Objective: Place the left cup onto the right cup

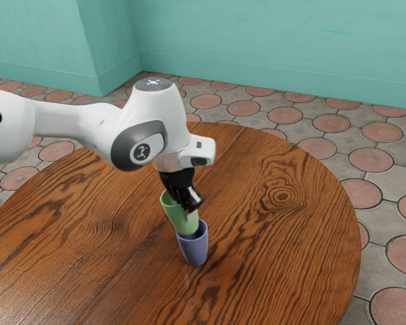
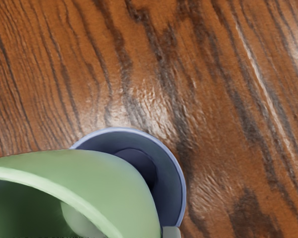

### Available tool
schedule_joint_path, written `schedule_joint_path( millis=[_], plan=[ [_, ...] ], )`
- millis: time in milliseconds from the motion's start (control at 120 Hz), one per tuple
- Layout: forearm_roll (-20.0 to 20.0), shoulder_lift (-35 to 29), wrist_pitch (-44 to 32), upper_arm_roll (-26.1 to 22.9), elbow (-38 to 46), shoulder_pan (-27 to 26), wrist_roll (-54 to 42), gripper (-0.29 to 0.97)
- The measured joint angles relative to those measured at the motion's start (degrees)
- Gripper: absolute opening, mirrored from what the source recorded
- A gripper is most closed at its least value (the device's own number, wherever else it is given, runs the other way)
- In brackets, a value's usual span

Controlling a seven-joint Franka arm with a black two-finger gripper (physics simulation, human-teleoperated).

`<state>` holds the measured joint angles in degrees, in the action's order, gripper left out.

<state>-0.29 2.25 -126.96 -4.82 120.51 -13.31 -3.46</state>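
On the round wooden counter (image 1: pixel 291 203), about midway across, as seen from the exterior view:

1. Green cup (image 1: pixel 172 211). Off the counter, in my hold. It is tilted, with its mouth leaning toward the exterior view's left and its lower end dipping into the mouth of the blue cup. It is not seated straight. One side rests against the blue rim, and I cannot tell how far down it has gone.

2. Blue cup (image 1: pixel 193 247). Upright on the counter, mouth up, directly under the green cup and touching it. It is the lower of the pair.

3. My jaws. Black, pointing down from the white hand, pinching the green cup at its upper rim, with the cup's wall between the two fingers.

4. My arm (image 1: pixel 88 125). White, coming in from the exterior view's left and bent down over both cups.

5. Wrist view. The green cup (image 2: pixel 89 188) looms large and close beneath my hand. Beyond it are the blue cup's (image 2: pixel 165 171) open mouth and dark inside, part covered by the green wall. Wood grain lies all around.

6. Surroundings. A floor (image 1: pixel 365 156) of round reddish tiles and a teal wall (image 1: pixel 271 34) behind.
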Motion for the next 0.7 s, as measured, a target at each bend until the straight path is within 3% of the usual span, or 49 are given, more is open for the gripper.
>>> schedule_joint_path(
  millis=[233,475,700],
  plan=[
    [0.1,1.5,-0.4,0.0,-0.4,0.2,0.5,-0.09],
    [-0.5,1.8,-1.0,0.1,-0.4,-0.2,0.2,0.38],
    [-0.6,-1.9,-0.3,0.2,-0.3,0.0,-0.3,0.57]
  ],
)
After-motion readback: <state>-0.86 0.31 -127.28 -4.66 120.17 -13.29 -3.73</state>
